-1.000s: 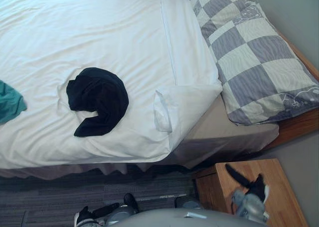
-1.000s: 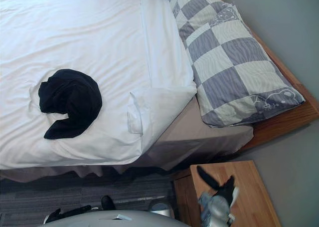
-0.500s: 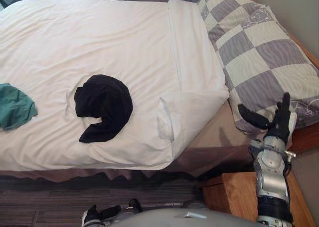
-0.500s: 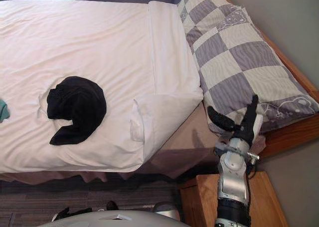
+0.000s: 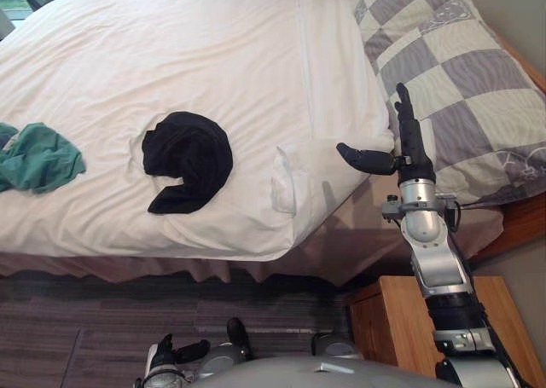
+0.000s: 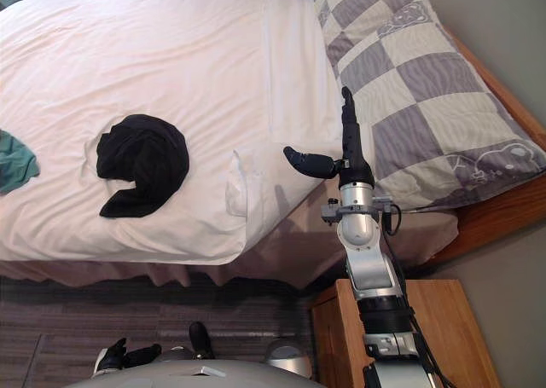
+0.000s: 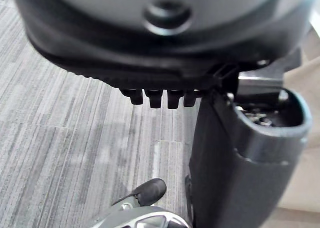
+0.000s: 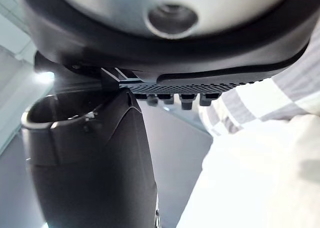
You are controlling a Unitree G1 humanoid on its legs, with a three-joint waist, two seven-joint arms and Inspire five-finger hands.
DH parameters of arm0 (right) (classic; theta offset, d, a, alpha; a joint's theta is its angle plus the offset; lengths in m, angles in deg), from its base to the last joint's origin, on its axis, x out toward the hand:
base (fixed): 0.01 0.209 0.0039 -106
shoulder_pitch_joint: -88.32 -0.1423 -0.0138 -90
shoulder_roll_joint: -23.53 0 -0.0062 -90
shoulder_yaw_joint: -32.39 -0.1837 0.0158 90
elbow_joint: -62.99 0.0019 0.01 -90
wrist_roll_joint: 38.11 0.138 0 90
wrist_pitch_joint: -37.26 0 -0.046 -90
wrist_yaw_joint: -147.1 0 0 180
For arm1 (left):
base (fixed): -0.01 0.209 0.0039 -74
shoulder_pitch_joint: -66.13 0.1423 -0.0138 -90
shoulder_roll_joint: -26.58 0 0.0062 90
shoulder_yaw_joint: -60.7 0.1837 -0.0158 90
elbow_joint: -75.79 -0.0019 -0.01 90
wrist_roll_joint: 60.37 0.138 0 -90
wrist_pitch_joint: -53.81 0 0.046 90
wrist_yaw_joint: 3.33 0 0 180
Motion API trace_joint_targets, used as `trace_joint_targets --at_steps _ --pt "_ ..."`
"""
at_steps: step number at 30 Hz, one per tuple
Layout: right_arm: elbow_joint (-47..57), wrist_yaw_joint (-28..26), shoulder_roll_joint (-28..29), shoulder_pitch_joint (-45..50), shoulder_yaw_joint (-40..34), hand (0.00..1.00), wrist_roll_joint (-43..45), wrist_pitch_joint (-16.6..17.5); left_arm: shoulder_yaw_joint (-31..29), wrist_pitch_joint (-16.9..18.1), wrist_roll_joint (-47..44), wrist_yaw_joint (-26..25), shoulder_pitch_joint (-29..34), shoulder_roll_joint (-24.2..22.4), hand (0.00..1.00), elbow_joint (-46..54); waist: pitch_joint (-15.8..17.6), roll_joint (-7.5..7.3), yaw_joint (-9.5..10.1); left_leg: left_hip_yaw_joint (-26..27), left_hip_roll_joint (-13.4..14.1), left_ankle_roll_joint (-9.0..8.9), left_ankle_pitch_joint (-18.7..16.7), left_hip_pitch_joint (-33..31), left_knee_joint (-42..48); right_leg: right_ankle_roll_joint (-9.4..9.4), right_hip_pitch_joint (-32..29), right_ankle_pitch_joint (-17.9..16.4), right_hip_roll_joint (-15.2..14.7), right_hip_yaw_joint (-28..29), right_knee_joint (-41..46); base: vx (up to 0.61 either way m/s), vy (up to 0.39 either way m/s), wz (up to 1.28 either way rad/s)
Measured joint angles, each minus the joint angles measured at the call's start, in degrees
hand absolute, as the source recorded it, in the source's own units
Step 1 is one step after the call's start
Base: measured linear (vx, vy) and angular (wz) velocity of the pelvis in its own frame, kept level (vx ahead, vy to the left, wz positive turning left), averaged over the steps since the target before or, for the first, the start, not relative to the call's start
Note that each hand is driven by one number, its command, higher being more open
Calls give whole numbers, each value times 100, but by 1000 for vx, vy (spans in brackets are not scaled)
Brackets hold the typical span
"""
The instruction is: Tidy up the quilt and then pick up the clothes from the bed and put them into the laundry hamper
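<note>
White quilt (image 5: 213, 55), near corner folded back — black garment (image 5: 188, 159) bunched on it, green garment (image 5: 38, 155) crumpled leftward.

No text, label, number or sign could be read anywhere — the checked pillow (image 6: 426, 89) bore only outline drawings near its corners, no legible lettering.

- Pillow (image 5: 465, 89): grey-and-cream check, lying along the head of the bed.
- Bed frame (image 6: 503, 209): wood, showing past the pillow's outer edge.
- Under-sheet (image 5: 358, 234): beige, exposed just beside the pillow.
- Bedside cabinet (image 6: 452, 320): wood, close by the frame's corner.
- Carpet (image 5: 102, 320): grey, striped.
- Wall (image 6: 495, 30): grey.
</note>
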Motion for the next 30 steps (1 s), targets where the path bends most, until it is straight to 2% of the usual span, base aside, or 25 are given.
trace_joint_targets --at_steps 2,7,9,18,19,27,30 --pt "-19 -11 -176 -187 136 100 0 0 -2 32 -2 -14 -60 5 100 59 88 27 56 -15 36 23 79 -184 1 -25 -178 72 40 -4 12 -91 19 7" --pt "-399 -11 -240 -1114 356 100 -36 1 0 67 -1 -60 -255 128 100 153 410 -21 105 -25 56 80 211 -604 3 -17 -639 150 58 9 185 -46 31 3" --pt "-475 -7 -320 -1266 414 100 -39 1 8 55 0 -78 -322 150 100 148 488 2 200 -37 48 94 225 -706 4 7 -739 169 54 7 188 -1 26 5" --pt "-1595 -2 -328 -2090 643 100 -257 -46 268 35 -29 -113 -360 135 100 198 838 126 356 -109 38 205 353 -1097 20 37 -1112 209 54 -65 281 44 -14 6" --pt "-1809 -2 -328 -2173 657 0 -266 -49 274 46 -34 -118 -384 129 100 201 860 145 352 -126 38 217 374 -1134 24 37 -1138 209 54 -82 283 54 -28 8" --pt "-2783 -61 -498 -2366 673 0 -707 -45 502 50 -38 -252 -578 92 100 302 1000 297 332 -213 35 189 411 -1128 24 23 -1135 183 42 -178 371 29 -15 4" --pt "-2849 -75 -625 -2371 648 0 -730 -38 501 52 -39 -254 -578 84 100 308 1047 308 324 -219 35 163 420 -1090 22 33 -1107 175 36 -184 385 -6 -1 1"
